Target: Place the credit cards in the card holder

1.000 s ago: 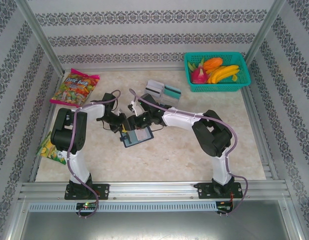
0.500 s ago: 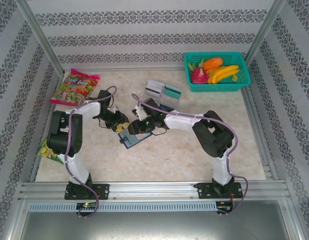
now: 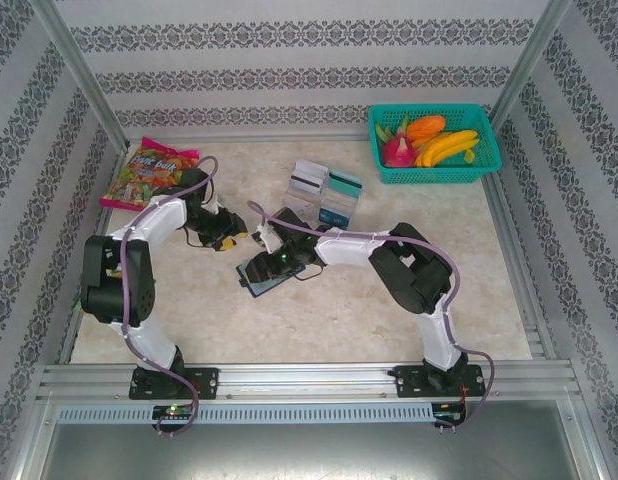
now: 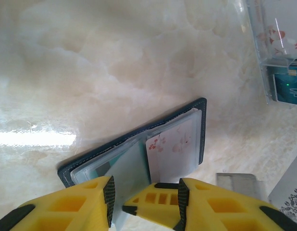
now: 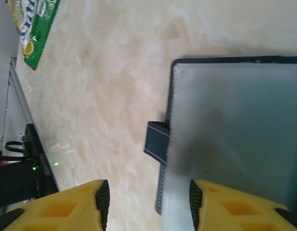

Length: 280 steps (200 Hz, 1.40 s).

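The dark navy card holder lies open at the table's middle, its clear sleeves up. My right gripper hovers right over it, open; its fingers straddle the holder's left edge just below the snap tab. My left gripper sits just left of the holder, open. A pale sleeve sheet and another yellow finger piece lie between its fingers. White-grey and teal credit cards rest behind the holder, some in a clear box. A grey card lies nearer.
A teal basket of fruit stands at the back right. A snack bag lies at the back left and a green bag at the left edge. Metal frame rails border the table.
My left arm has swung back and to the left, drawing its gripper off the holder. My right gripper has moved slightly toward the front and come down over the holder.
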Each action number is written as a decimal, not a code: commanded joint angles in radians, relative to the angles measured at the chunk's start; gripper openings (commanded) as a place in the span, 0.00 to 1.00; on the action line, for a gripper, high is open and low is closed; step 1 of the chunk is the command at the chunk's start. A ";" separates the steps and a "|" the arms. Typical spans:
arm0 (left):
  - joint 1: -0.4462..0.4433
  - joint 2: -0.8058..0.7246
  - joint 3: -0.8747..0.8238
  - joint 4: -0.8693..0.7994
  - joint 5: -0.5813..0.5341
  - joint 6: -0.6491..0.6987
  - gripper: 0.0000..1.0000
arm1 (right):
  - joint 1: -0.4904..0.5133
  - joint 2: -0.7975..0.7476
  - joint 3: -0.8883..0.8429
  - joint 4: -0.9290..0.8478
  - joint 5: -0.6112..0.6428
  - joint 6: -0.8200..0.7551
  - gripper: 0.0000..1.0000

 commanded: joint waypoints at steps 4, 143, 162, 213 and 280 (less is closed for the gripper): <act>0.005 -0.025 -0.036 -0.003 -0.010 0.002 0.43 | 0.009 0.033 0.040 -0.002 -0.025 0.003 0.49; -0.020 0.053 -0.159 0.054 -0.073 0.018 0.42 | -0.079 -0.171 -0.056 0.001 0.048 0.007 0.50; -0.020 0.043 -0.133 0.058 -0.091 0.014 0.42 | -0.120 -0.217 -0.088 -0.014 0.069 -0.019 0.50; -0.042 0.047 -0.013 0.079 -0.139 0.005 0.42 | -0.238 -0.282 -0.097 -0.114 0.126 -0.127 0.50; -0.103 0.112 0.118 0.159 -0.175 -0.045 0.42 | -0.372 -0.290 0.024 -0.273 0.225 -0.291 0.50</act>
